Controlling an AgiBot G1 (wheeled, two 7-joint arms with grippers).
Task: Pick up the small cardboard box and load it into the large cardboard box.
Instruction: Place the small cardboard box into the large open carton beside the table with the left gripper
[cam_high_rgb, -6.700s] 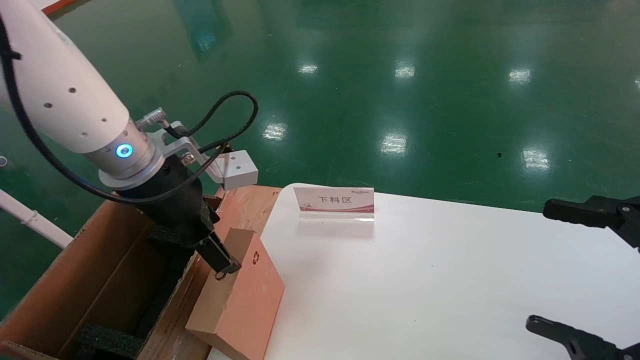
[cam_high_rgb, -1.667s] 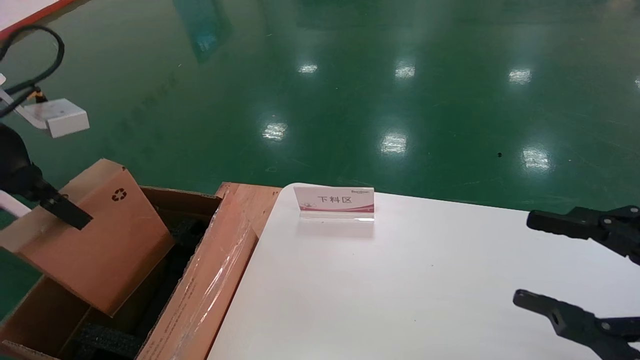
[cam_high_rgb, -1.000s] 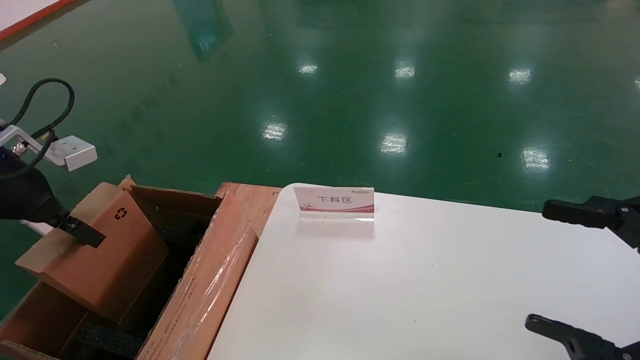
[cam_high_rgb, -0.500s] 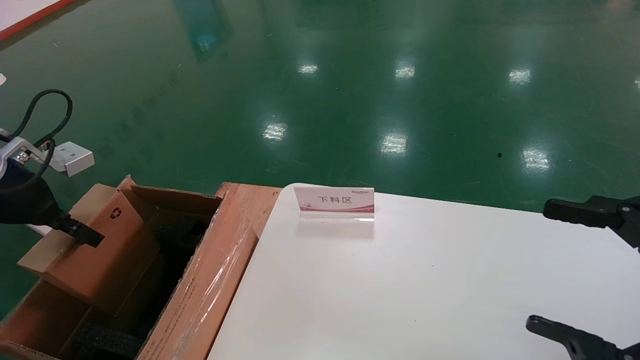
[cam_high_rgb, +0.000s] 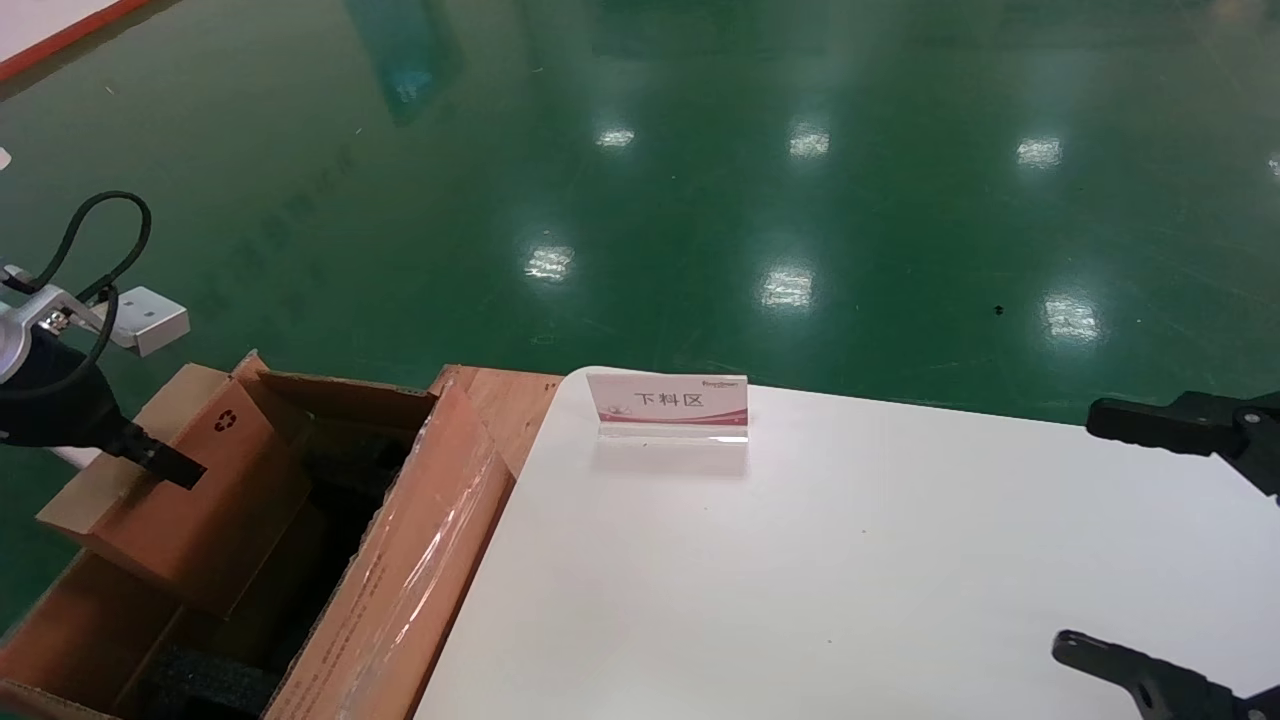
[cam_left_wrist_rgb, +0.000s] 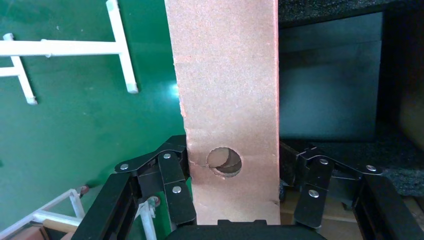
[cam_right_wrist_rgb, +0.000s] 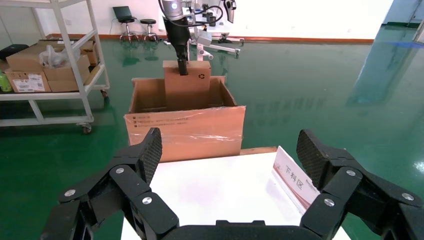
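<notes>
Left gripper (cam_high_rgb: 165, 463) clamped on the top edge of the small cardboard box (cam_high_rgb: 190, 490), fingers (cam_left_wrist_rgb: 172, 192) pressed to both faces; box hangs tilted, lower part inside the open large cardboard box (cam_high_rgb: 400, 590) beside the white worktop (cam_high_rgb: 850, 580), above the black foam inserts (cam_high_rgb: 205, 685). Whether the box's bottom edge touches the foam is hard to say, as it is hidden from here. Right gripper (cam_high_rgb: 1165, 545) parked over the worktop's far right side, jaws spread wide, holding nothing; a small sign (cam_high_rgb: 668, 402) stands at the worktop's back edge.
</notes>
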